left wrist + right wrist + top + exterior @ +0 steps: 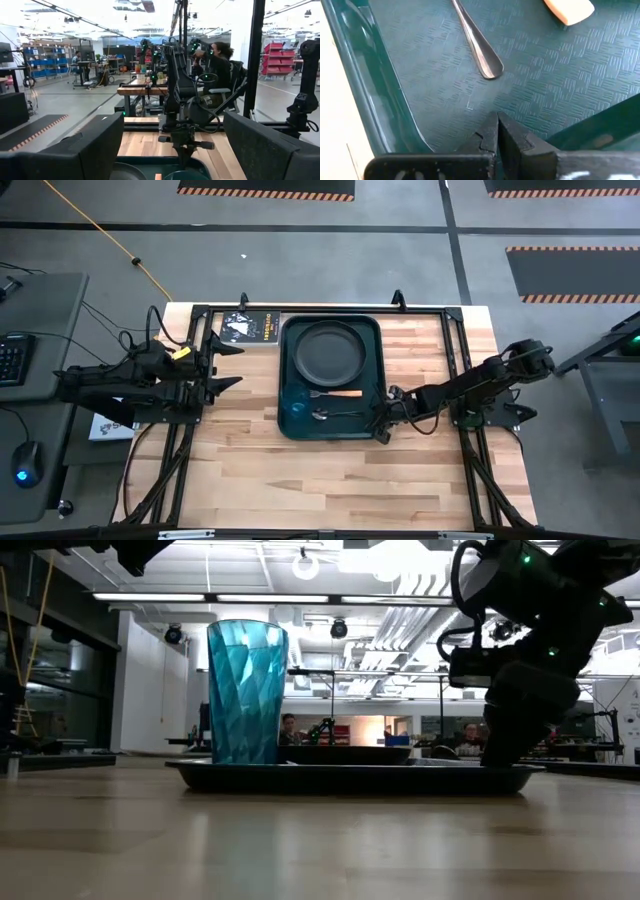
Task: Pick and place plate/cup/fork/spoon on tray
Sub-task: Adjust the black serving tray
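Observation:
The dark green tray (372,330) lies mid-table. On it rest the dark grey plate (328,350) at the far end, the teal cup (296,404) upright at the near left corner, the orange-handled fork (340,393) and the silver spoon (336,414). My right gripper (384,422) is shut and empty, low over the tray's near right corner. In the right wrist view it (497,134) points down at the tray floor (420,75), just short of the spoon's handle end (487,64) and the fork's handle end (569,10). My left gripper (228,365) waits open at the table's left.
A black printed book (250,328) lies against the tray's far left corner. Black frame rails (455,350) run along the table's left, right and far sides. Bare wood (330,480) lies near of the tray. People sit in the room behind (468,738).

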Available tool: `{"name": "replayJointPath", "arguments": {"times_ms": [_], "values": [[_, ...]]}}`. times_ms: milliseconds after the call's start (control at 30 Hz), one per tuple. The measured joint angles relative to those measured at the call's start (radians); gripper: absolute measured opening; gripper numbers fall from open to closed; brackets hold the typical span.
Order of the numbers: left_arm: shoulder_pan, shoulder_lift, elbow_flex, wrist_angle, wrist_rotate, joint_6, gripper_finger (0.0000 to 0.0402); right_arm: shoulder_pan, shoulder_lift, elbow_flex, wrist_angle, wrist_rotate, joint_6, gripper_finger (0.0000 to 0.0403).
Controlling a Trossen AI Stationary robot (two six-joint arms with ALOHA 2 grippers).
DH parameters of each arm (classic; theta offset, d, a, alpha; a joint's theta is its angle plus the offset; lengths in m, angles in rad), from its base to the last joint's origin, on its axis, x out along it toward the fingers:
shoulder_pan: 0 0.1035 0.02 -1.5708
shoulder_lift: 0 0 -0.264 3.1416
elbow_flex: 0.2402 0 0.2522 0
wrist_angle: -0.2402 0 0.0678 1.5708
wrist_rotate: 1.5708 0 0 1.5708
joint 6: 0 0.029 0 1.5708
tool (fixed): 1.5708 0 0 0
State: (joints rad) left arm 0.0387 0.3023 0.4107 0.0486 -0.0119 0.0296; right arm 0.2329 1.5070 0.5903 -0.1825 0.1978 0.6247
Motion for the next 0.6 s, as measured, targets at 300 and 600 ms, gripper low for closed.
{"name": "replayJointPath", "arguments": {"times_ms": [300,600], "values": [[0.000,0.000,0.000,0.000,0.000,0.000,0.0333,0.000,-0.013,-0.002,-0.014,-0.005,-0.051,0.0000],[0.000,0.000,0.000,-0.031,0.000,-0.051,0.0333,0.011,-0.196,-0.005,0.021,0.011,-0.110,0.0000]]}}
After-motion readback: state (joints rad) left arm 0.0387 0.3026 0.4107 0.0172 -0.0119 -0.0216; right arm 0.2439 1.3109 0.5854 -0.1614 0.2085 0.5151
